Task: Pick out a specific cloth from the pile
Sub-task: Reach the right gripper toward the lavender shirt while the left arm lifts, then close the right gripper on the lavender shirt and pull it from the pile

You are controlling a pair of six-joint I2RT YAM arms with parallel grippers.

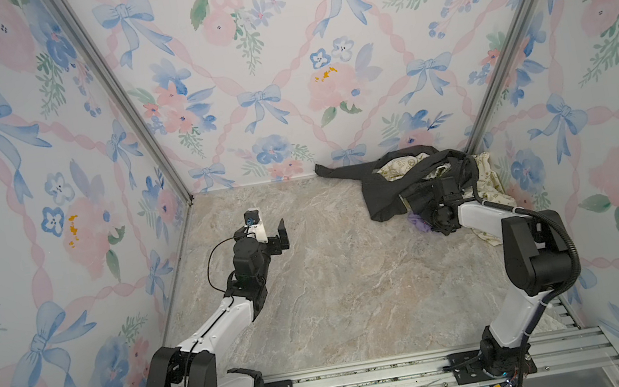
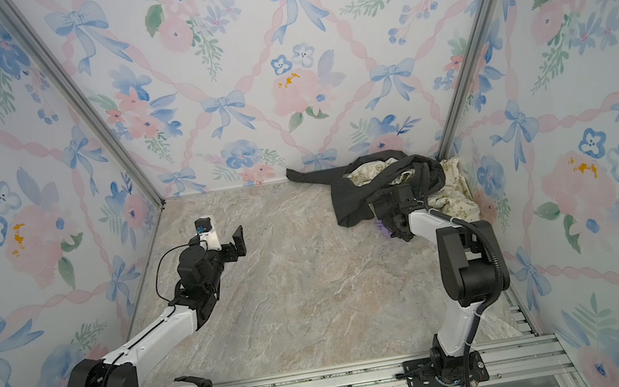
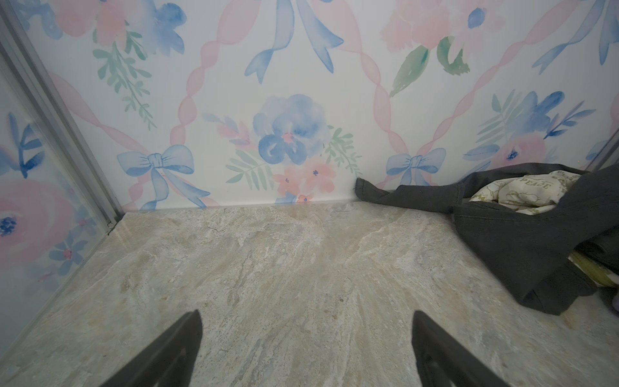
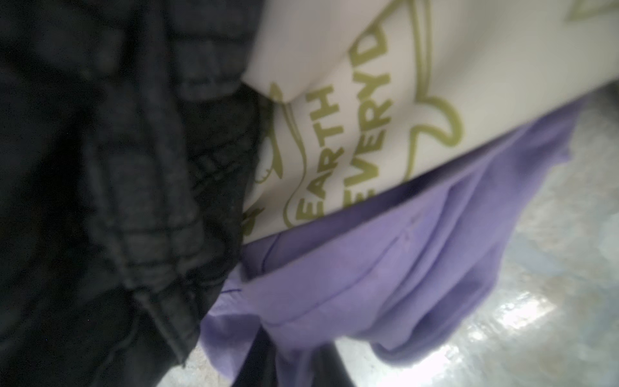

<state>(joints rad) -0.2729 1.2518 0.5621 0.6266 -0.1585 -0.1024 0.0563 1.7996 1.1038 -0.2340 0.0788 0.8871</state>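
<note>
Cream cloth (image 4: 368,83) printed EARTH, EVERYD, PEACE, touching lavender cloth (image 4: 385,268)

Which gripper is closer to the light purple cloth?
Right. The right gripper is at the purple cloth, at the near edge of the pile; the left gripper hangs open over bare table, far off.

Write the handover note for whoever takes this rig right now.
Left gripper: open, empty, hovering over the bare table, away from the pile.
Right gripper: at the pile's near edge, jaws nearly together with the lavender cloth bunched between them.
Things: the lavender cloth lies mostly under the cream printed cloth, beside the black garment, near the far right corner.
Done: cloth found and, as far as the wrist view shows, gripped.
Left: pull it free of the pile without dragging the other fabrics along.
</note>
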